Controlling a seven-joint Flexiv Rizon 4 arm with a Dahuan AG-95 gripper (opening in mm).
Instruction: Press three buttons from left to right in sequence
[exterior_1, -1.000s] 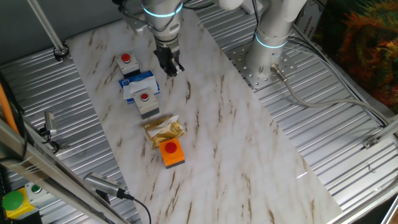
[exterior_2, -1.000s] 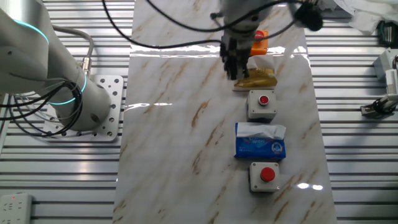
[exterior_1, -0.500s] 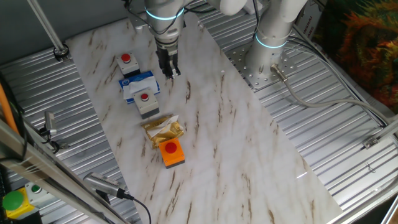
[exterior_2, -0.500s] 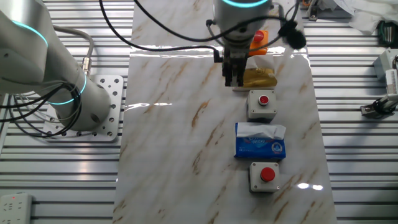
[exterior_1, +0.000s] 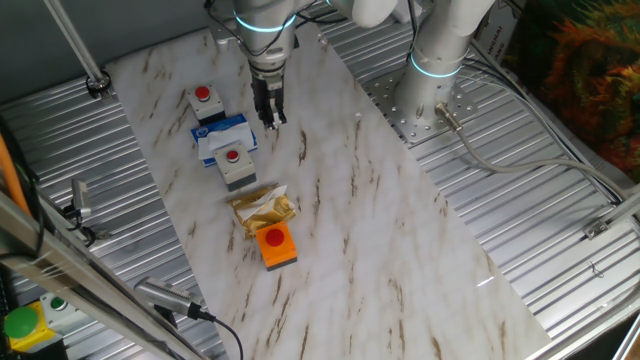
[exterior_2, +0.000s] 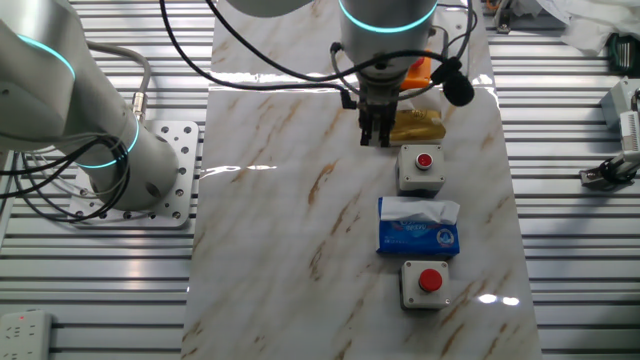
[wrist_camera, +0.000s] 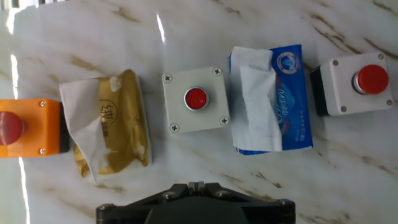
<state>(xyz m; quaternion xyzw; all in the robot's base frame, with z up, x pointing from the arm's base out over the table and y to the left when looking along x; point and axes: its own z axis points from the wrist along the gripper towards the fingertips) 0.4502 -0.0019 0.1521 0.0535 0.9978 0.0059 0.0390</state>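
Three red-capped button boxes stand in a row on the marble board. One grey-white box is at one end. The second grey-white box is in the middle. The orange box is at the other end, partly hidden by the arm in the other fixed view. My gripper hangs over bare marble beside the row, level with the middle box. Its fingers are shut together and hold nothing.
A blue-and-white tissue carton lies between the two grey-white boxes. A golden packet lies between the middle and orange boxes. A green button on a yellow box sits off the board. The arm's base stands beside the board.
The gripper has turned about its wrist and come down slightly. The boxes have not moved.
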